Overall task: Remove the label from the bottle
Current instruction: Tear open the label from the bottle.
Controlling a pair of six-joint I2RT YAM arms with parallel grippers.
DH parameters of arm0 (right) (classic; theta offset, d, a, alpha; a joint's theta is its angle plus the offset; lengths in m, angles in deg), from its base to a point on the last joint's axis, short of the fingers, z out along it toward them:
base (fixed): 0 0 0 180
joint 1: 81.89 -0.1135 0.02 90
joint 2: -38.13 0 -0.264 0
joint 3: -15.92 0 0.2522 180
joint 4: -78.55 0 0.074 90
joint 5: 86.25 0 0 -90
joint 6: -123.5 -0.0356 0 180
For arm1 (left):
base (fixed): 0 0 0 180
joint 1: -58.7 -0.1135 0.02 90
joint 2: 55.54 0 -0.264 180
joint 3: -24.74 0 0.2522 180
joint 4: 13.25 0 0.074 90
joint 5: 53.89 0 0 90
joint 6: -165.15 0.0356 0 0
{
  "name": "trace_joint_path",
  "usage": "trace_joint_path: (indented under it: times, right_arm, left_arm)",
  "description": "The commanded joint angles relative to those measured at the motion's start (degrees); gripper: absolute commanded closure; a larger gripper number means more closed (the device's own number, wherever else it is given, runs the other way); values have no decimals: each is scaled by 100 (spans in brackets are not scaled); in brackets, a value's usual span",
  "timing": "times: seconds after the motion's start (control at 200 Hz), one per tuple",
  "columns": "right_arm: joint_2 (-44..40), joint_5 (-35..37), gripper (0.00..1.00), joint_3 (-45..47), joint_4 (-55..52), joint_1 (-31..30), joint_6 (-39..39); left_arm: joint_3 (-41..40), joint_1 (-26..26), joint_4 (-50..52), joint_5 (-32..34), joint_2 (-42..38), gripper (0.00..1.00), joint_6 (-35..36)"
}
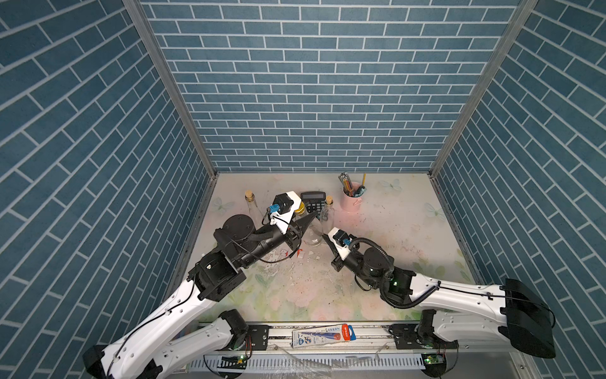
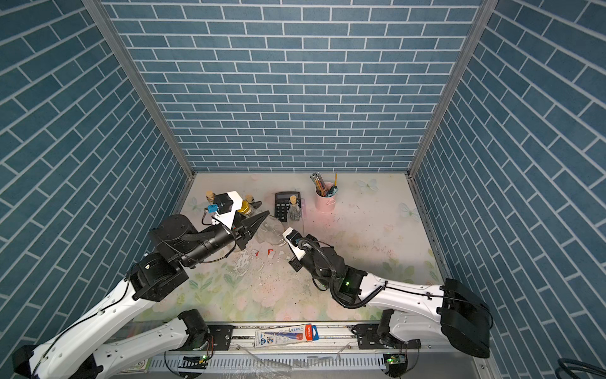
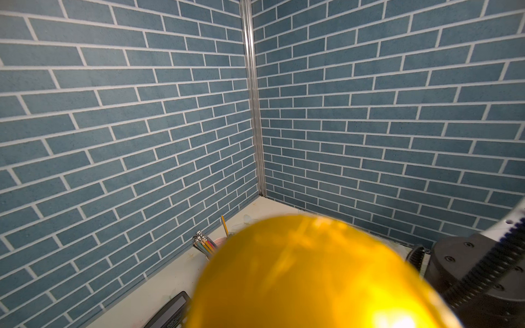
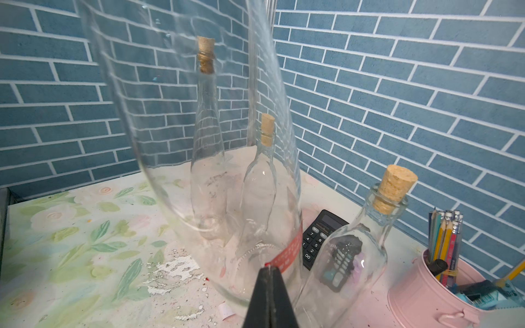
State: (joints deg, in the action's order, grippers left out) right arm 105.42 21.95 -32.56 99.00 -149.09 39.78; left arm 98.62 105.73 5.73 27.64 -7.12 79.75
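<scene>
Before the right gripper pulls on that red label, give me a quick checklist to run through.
Left gripper gripping the tilted clear glass bottle near its gold cap: ok.
Right gripper shut, tip at the red paper label: ok.
Label edge caught in that gripper: cannot tell.
Label off: not ok, a strip is on the glass.
Gap to the small corked glass bottle: cannot tell.

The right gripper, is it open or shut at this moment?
Shut. The right gripper has its black fingers together with no gap, tip at the edge of the red label on the bottle; whether it pinches it, cannot tell.
</scene>
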Motion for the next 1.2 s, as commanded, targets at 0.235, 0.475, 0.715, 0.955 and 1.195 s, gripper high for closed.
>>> trace_joint_path:
  times: [0.235,0.475,0.715,0.955,1.195]
  right_arm:
    - [-174,360,100,141,141,189,637]
    - [-433,187,100,270,18,341,611]
    - [-701,169,100,406,-143,383,598]
    - [-804,123,100,457,-208,406,625]
    - [-893,61,100,474,-292,447,649]
  left_arm:
    - [586,88,-85,-1466,9,100,-238]
    - [686,83,177,-1531,9,100,-59]
    - [677,92,257,-1341,12,100,13]
    - [759,92,365,-1644,93,100,12]
    - [826,84,461,-1899,137,100,31]
